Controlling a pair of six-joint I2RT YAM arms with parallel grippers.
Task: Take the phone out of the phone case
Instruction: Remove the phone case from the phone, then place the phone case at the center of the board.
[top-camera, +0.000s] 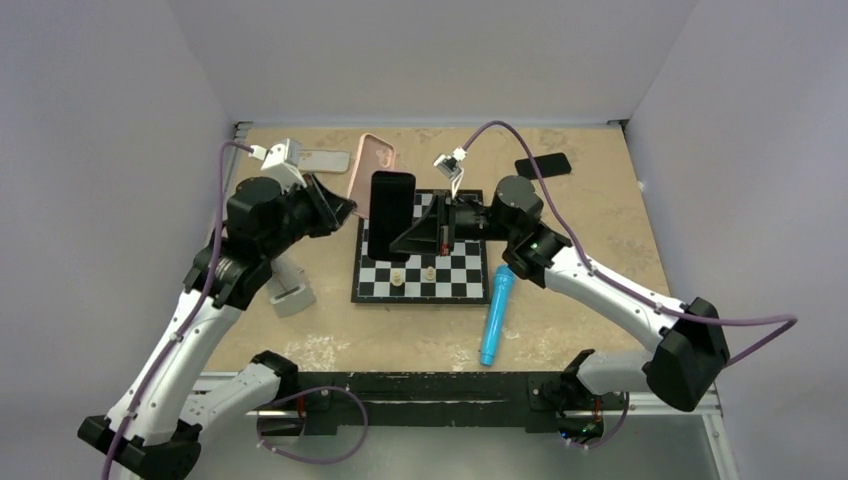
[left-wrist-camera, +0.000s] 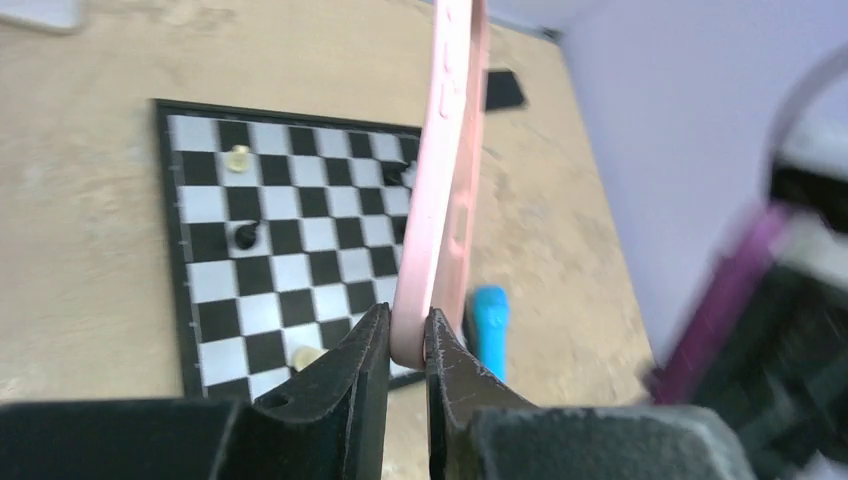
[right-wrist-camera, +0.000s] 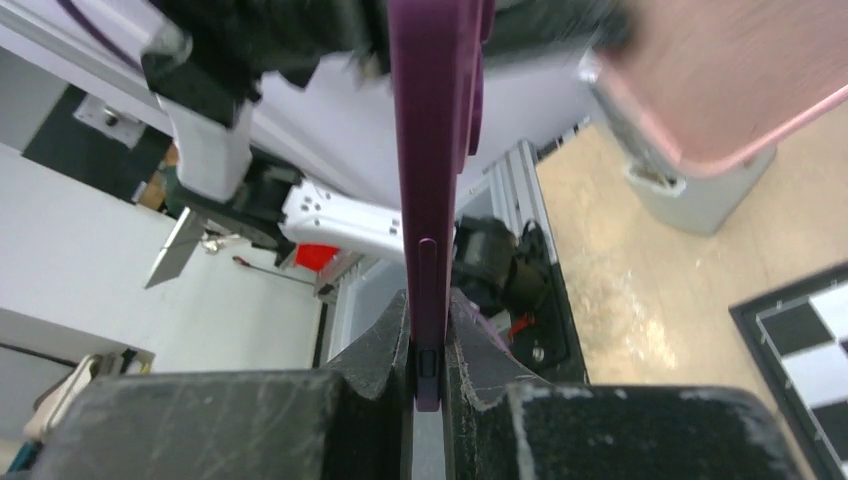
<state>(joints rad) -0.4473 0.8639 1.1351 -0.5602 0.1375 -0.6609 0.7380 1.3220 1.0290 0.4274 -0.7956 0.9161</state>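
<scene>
My left gripper (top-camera: 345, 208) is shut on the rim of the pink phone case (top-camera: 372, 165) and holds it in the air at the board's back left. In the left wrist view the case (left-wrist-camera: 440, 180) stands edge-on, pinched between my fingertips (left-wrist-camera: 375, 335). My right gripper (top-camera: 415, 232) is shut on the dark purple phone (top-camera: 390, 215), held upright over the chessboard, apart from the case. In the right wrist view the phone (right-wrist-camera: 435, 150) rises edge-on from the shut gripper (right-wrist-camera: 428, 310), with the pink case (right-wrist-camera: 720, 80) at the upper right.
A chessboard (top-camera: 460, 285) with a few pieces lies mid-table. A blue marker (top-camera: 497, 315) lies by its right front corner. A black phone (top-camera: 543, 165) lies at the back right, a pale case (top-camera: 325, 160) at the back left, and a grey holder (top-camera: 290, 290) near the left arm.
</scene>
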